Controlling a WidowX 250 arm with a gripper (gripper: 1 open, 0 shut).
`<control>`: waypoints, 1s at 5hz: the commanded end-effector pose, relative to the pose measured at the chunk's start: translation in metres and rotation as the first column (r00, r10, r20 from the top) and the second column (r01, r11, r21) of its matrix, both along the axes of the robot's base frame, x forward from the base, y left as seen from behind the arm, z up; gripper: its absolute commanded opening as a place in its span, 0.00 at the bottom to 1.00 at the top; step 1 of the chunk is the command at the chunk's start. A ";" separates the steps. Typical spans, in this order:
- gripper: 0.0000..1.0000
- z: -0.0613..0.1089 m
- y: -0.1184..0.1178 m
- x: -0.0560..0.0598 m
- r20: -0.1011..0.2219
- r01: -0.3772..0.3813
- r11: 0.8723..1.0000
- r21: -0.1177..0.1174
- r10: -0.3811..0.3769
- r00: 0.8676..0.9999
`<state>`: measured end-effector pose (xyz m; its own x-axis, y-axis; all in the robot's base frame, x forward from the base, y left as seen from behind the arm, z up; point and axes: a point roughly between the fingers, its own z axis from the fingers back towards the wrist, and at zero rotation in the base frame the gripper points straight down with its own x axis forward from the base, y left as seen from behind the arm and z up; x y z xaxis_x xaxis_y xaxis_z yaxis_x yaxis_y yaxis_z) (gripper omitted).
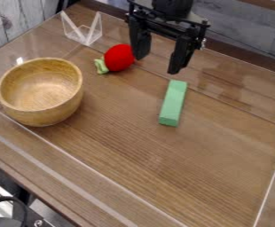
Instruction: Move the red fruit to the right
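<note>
Lying at mid-left, wooden bowl (41, 95), tan, nearest of the items. Green rectangular block (172, 103) on wooden tabletop (157, 168), right of bowl. Beyond: red toy strawberry (120, 57), leafy green end toward the bowl side. Black gripper (161, 69) just right of the fruit, over the table, fingers spread, nothing visible between them.
</note>
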<state>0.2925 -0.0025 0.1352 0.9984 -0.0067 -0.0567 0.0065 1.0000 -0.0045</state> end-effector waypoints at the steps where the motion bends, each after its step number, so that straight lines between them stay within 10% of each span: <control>1: 1.00 -0.009 0.018 0.014 0.020 -0.052 0.999 0.007 0.052 0.998; 5: 1.00 0.003 0.118 0.069 0.104 0.052 0.998 0.020 -0.054 0.993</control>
